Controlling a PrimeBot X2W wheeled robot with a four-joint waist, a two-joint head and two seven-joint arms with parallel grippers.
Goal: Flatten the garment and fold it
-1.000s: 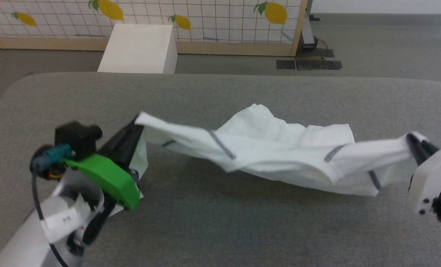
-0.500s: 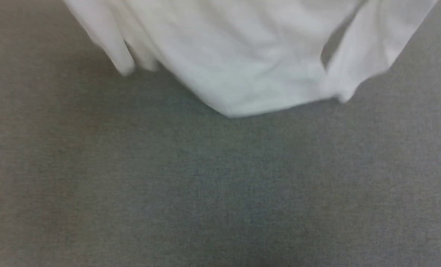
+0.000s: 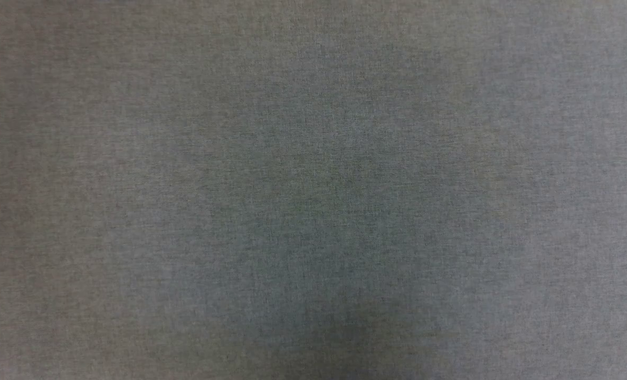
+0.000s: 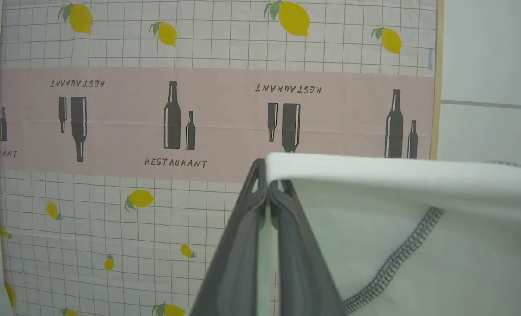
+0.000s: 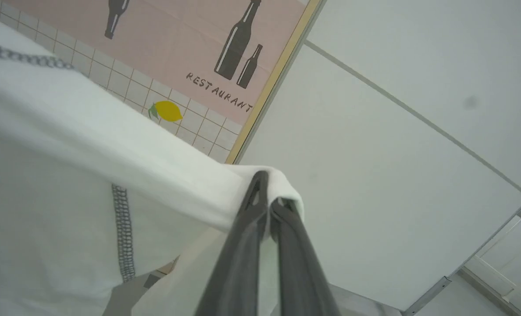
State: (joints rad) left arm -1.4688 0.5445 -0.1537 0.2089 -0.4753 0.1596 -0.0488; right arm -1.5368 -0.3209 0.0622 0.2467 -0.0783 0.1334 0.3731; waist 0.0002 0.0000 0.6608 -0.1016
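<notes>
The white garment (image 4: 418,228) with a grey stitched seam hangs to the right of my left gripper (image 4: 268,186), whose dark fingers (image 4: 243,245) are shut on its top edge. In the right wrist view the garment (image 5: 67,184) stretches away to the left, a grey seam running down it, and my right gripper (image 5: 267,197) is shut on a bunched corner of the cloth. Both grippers are held high, facing the wall. The head view looks straight at the grey tabletop (image 3: 313,190).
A screen (image 4: 155,131) printed with lemons, bottles and the word RESTAURANT stands behind the left gripper; its wooden frame edge (image 5: 269,87) and a plain white wall (image 5: 396,175) lie beyond the right gripper.
The head camera has tilted down: the garment, arms and far floor have slid up and out of its picture, leaving bare grey tabletop. Half a second ago the garment's lower edge still hung at the top.
</notes>
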